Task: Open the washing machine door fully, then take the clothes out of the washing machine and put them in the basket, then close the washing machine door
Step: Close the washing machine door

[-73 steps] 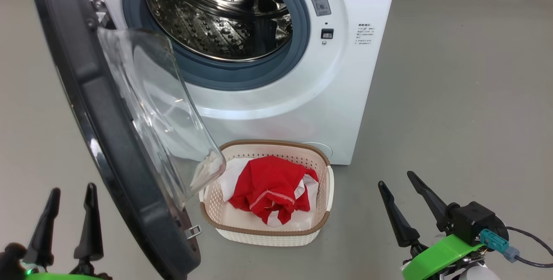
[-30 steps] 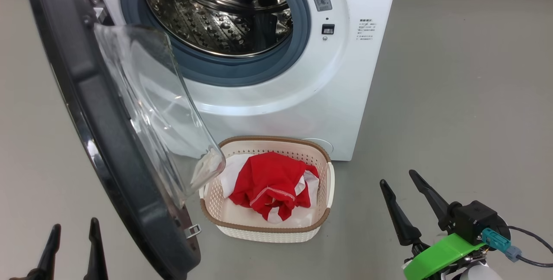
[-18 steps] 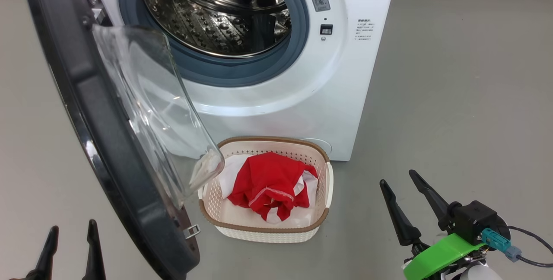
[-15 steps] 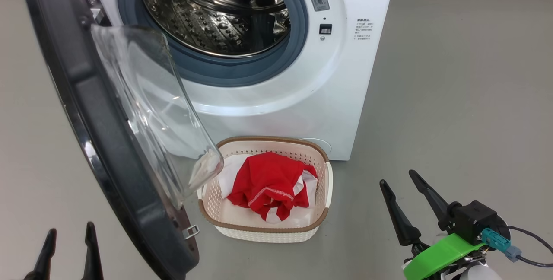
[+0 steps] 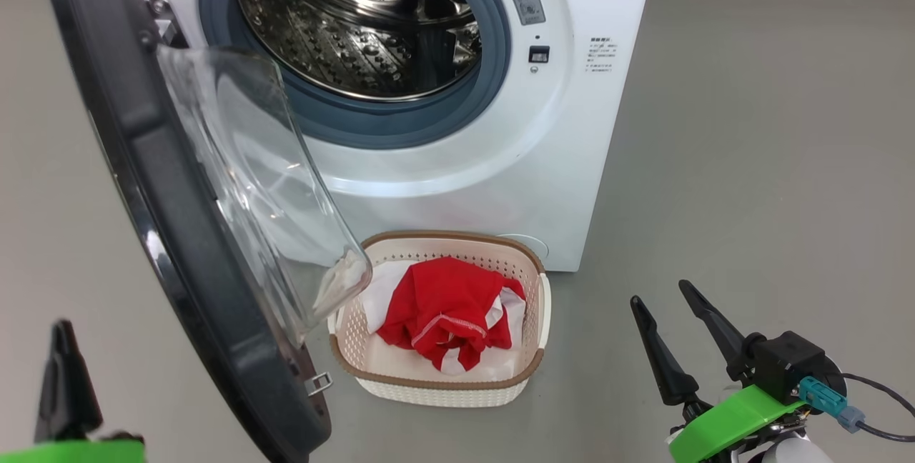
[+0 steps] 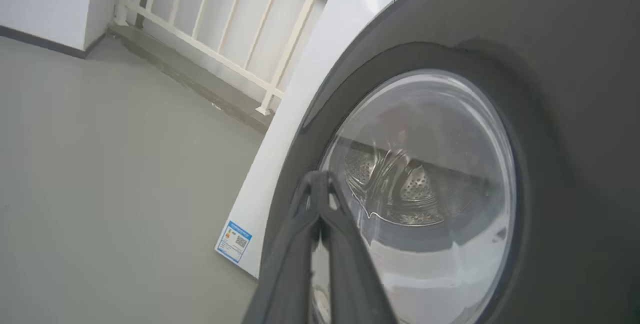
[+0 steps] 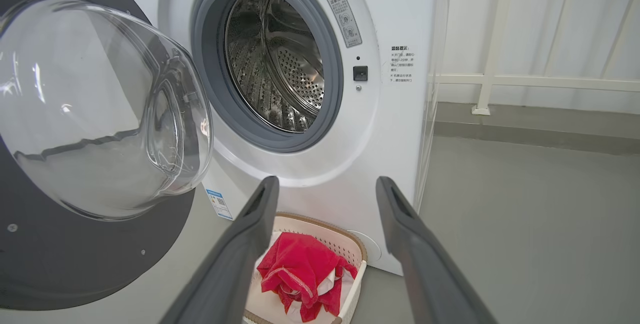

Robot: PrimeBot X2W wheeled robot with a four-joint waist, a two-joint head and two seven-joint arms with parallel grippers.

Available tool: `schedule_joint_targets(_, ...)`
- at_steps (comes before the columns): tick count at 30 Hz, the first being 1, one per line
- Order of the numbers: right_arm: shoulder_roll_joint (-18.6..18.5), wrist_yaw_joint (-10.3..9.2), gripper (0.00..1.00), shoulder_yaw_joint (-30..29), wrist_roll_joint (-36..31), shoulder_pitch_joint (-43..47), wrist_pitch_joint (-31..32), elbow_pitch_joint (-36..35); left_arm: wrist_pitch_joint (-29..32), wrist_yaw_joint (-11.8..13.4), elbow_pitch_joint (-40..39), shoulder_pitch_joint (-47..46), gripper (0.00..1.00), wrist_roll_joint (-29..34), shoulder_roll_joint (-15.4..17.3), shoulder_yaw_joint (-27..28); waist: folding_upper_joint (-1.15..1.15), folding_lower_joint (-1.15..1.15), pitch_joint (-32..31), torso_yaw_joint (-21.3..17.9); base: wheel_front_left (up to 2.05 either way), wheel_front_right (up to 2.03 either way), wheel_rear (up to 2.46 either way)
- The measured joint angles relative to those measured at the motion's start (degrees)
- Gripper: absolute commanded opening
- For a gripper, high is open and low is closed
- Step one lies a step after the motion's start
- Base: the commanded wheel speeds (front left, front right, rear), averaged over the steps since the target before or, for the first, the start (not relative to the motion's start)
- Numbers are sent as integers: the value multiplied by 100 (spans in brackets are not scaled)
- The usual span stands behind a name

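With the clothes in the basket at 6 o'clock, the shut, empty left jaws at 8 o'clock may skid off the glossy rim of the open washing machine door; right jaws gape empty.

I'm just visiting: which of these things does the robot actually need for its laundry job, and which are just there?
For the job:
washing machine
washing machine door, standing open
clothes, lying in the basket
left gripper, shut and empty
right gripper, open and empty

Just there:
white railing
grey floor
blue sticker on the machine's front
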Motion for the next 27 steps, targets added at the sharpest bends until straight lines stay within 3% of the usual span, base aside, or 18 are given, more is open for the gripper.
schedule_joint_targets(5, 8, 0, 100, 1, 0, 3, 0, 0, 687, 236, -581, -154, 0, -1772, -5, -15, 0, 0, -61, -4, 0, 0, 0)
schedule_joint_targets(10, 5, 0, 100, -2, 0, 16, 0, -1, 1543, 890, -1329, -316, 0, -3426, -22, -2, 0, 0, -64, -15, 0, 0, 0)
schedule_joint_targets(15, 9, 0, 100, 3, 0, 32, 0, -1, 2307, 1593, -1965, -347, 0, -4384, -23, 9, 0, 0, -47, -56, 0, 0, 0)
schedule_joint_targets(19, 9, 0, 100, 26, 0, 32, 0, -2, 2566, 2014, -2274, -444, 0, -4944, -23, 48, 0, 0, -22, -130, 0, 0, 0)
schedule_joint_targets(23, 10, 0, 100, 29, 0, 32, 0, -3, 2744, 2261, -2558, -476, 0, -5087, -24, 37, 0, 0, 0, -247, 0, 0, 0)
schedule_joint_targets(27, 11, 0, 100, 25, 0, 32, 0, -7, 2810, 2339, -2710, -475, 0, -5174, -22, -5, 0, 0, 25, -393, 0, 0, 0)
